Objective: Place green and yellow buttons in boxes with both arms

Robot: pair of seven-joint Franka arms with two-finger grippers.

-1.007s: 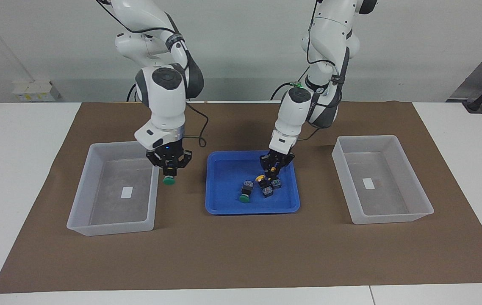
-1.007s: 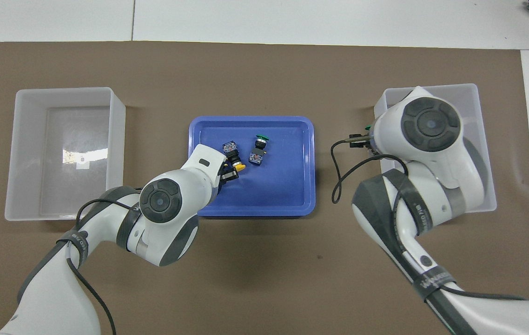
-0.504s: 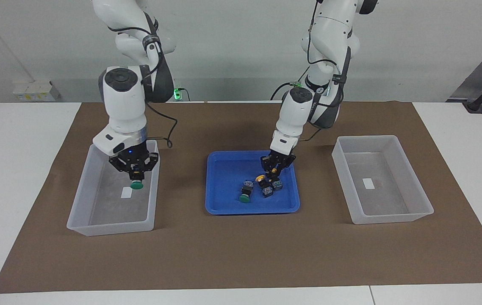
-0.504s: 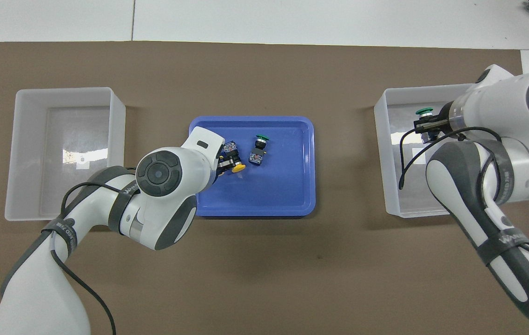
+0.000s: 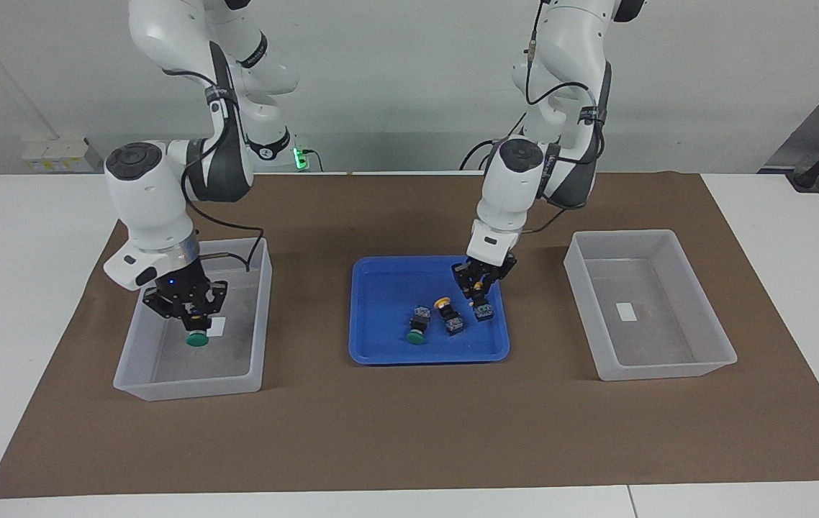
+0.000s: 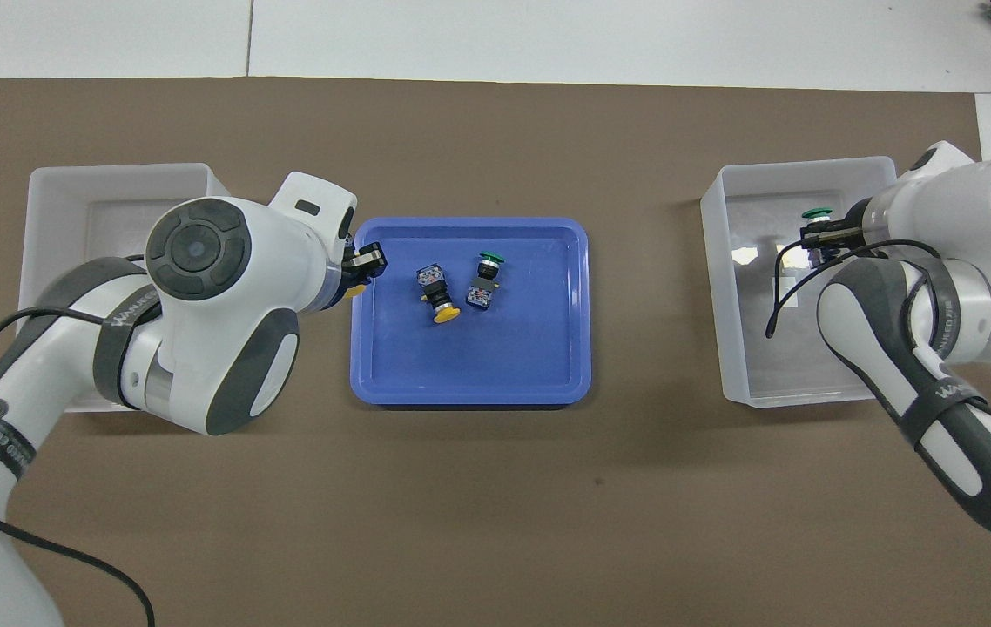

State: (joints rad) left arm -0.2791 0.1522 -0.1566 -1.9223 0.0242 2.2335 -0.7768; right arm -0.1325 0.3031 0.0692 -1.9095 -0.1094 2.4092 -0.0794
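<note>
My right gripper (image 5: 193,321) is shut on a green button (image 5: 198,339) and holds it, cap down, at about the rim height of the box (image 5: 190,388) at the right arm's end, over its white label. It also shows in the overhead view (image 6: 818,233) with the green cap (image 6: 816,213). My left gripper (image 5: 479,288) is shut on a yellow button (image 5: 483,311) and holds it just over the blue tray's (image 5: 381,354) end toward the left arm; the overhead view (image 6: 362,272) shows it at that rim. A green button (image 5: 417,332) and a yellow button (image 5: 447,311) lie in the tray.
The second box (image 5: 668,370) stands at the left arm's end of the table and holds only its label (image 5: 625,311). A brown mat (image 5: 409,432) covers the table's middle. The left arm's elbow covers part of that box (image 6: 112,174) in the overhead view.
My right gripper carried the green button from beside the tray to its box and lowered it. My left gripper took hold of a yellow button and moved it toward the left arm's end of the tray.
</note>
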